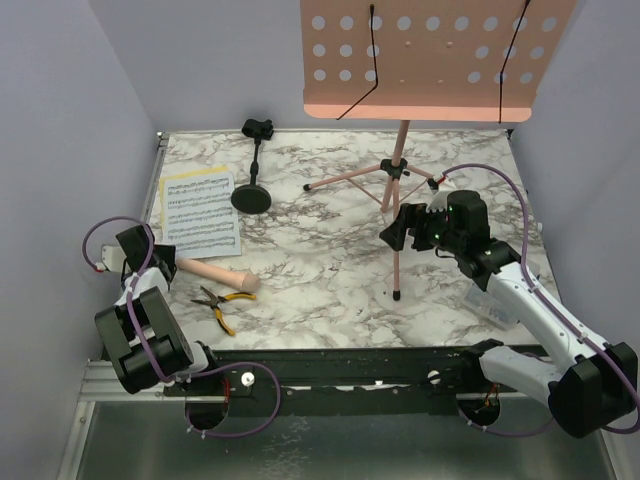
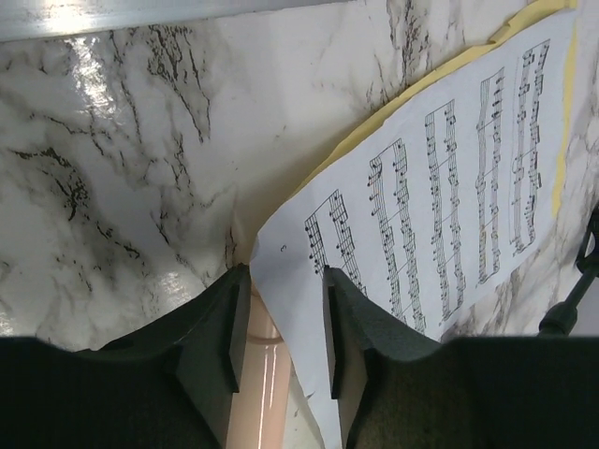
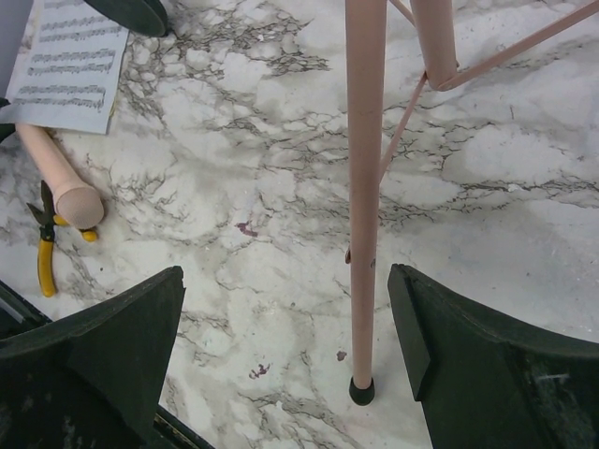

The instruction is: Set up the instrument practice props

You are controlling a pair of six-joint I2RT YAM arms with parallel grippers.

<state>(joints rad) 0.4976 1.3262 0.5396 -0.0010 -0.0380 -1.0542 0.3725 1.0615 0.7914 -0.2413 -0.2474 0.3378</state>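
The beige plastic toy microphone lies flat on the white marble-patterned table. Its thin handle end runs below the two dark fingers of the left gripper. The jaws stand partly closed around the corner of the white sheet-music page on its yellow backing sheet, above the handle. I cannot tell whether the grip is made. The small black round-based mic stand lies on its side beyond that gripper, just past the pages. The yellow-handled pliers lie near the microphone's head. The right gripper is spread wide, with a finger on either side of one leg of the pink metal tripod pole, and neither finger touches it. High above that gripper sits the pink perforated music-stand desk.
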